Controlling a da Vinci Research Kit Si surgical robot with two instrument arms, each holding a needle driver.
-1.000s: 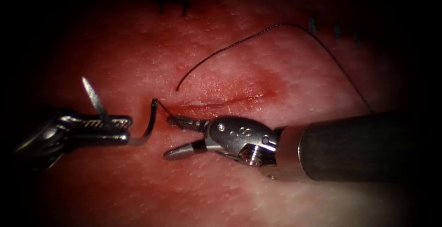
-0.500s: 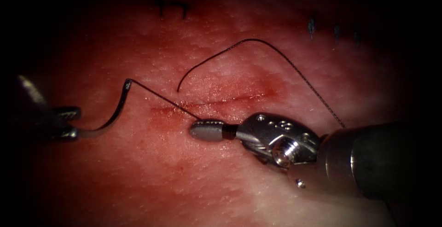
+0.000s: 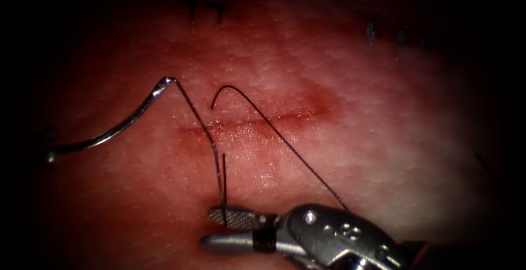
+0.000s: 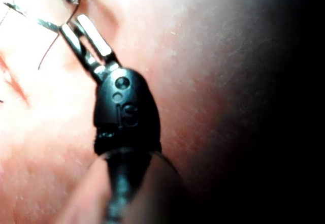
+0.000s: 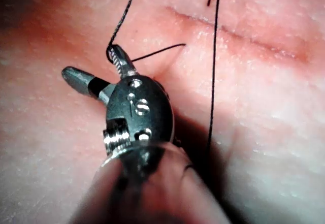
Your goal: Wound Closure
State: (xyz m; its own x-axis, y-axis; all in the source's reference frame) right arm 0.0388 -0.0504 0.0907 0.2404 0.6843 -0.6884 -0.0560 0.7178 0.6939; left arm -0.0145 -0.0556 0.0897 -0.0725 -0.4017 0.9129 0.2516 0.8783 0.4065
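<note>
right tool [image 3: 219, 230] sits at the bottom centre of the endoscope view, its two jaws parted to a narrow v with the tips pointing to the frame's left. the thread [image 3: 198, 121] runs down to the tip of its upper jaw and meets it there; in the right wrist view the strand hooks around that jaw's tip [image 5: 112, 54] rather than lying clamped between the two jaws, so the right tool [image 5: 94, 64] grips nothing.

left tool [image 4: 84, 31] shows in its own wrist view with its jaws nearly together on the needle [image 4: 38, 21], a thin bright sliver sticking out past their tips – where along the curve they hold it cannot be told from there. in the endoscope view the needle [image 3: 109, 130] lies in the left half of the frame, free of the tissue [image 3: 383, 138] and to the left of the cut [image 3: 257, 123]; its curve runs from the dark left edge up to its thread end at the upper left of centre.

from that end the thread drops diagonally down and right across the left end of the cut to the right tool's upper jaw, with a short second strand standing beside it just above the jaw. a separate length of thread [image 3: 274, 133] arches from where it comes out of the tissue just above the cut – then slants down and right across it toward the right tool's wrist. red fluid [image 3: 307, 111] stains the tissue around the cut.
</note>
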